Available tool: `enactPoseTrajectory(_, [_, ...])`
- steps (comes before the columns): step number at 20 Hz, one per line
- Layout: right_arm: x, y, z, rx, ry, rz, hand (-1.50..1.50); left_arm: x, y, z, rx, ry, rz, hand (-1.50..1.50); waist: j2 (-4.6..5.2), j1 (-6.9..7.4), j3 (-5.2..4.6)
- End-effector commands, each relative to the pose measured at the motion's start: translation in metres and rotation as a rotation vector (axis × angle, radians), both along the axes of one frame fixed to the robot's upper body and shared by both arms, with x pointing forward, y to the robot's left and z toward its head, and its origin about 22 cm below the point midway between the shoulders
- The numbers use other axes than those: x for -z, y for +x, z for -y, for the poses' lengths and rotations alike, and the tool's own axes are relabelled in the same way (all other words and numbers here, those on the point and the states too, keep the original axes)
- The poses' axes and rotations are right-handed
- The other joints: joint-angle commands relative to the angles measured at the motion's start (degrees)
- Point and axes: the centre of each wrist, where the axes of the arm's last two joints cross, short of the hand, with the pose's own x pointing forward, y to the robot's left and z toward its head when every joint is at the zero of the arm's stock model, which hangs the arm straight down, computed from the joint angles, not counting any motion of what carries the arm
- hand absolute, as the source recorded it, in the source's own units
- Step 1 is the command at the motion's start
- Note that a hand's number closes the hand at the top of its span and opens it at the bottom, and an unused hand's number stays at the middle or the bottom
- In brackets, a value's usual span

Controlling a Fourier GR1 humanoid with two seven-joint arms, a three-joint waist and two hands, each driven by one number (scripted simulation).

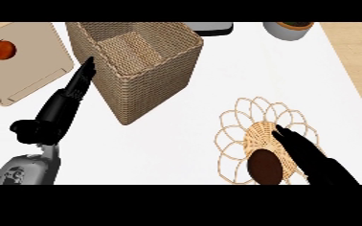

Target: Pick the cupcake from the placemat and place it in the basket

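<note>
Right hand [311, 160], entering from the lower right, lies over the woven placemat [237, 124] with fingers extended and nearly straight, their tips reaching toward the mat's centre; nothing is held. Just left of the fingers sits the cupcake [265, 166], a dark brown round seen from above, on the mat's tightly woven inner disc and just clear of the fingers' side. Looped wicker petals ring that disc. Left of the mat, well apart across the white counter [240, 62], stands the square wicker basket [152, 84], open at the top. Left hand [67, 100] rests beside the basket's left wall, fingers straight and pointing up the view, holding nothing. Farther left lies a tan board [32, 72] bearing a red fruit [5, 49]. A grey bowl [288, 29] sits at the upper edge.
</note>
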Motion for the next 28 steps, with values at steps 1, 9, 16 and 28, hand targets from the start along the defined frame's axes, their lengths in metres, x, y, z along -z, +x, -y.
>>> enactPoseTrajectory(1, [0.004,-0.004,-0.005,0.008,-0.048,-0.005,-1.5,-0.009,-0.008,-0.007,0.012,0.014,-0.004,0.0,0.1,0.0,-0.06])
enactPoseTrajectory(9, [0.035,0.031,-0.018,-0.002,-0.104,-0.034,-1.5,0.014,-0.004,0.012,0.003,-0.005,-0.03,0.0,0.18,0.15,-0.06])
enactPoseTrajectory(16, [0.032,0.023,-0.026,0.033,-0.12,-0.045,-1.5,-0.01,-0.001,-0.006,0.004,-0.016,-0.027,0.0,0.14,0.05,-0.06])
enactPoseTrajectory(28, [0.079,0.028,-0.035,0.04,-0.134,-0.118,-1.5,-0.012,-0.007,0.011,0.02,-0.008,-0.032,0.0,0.11,0.16,-0.05])
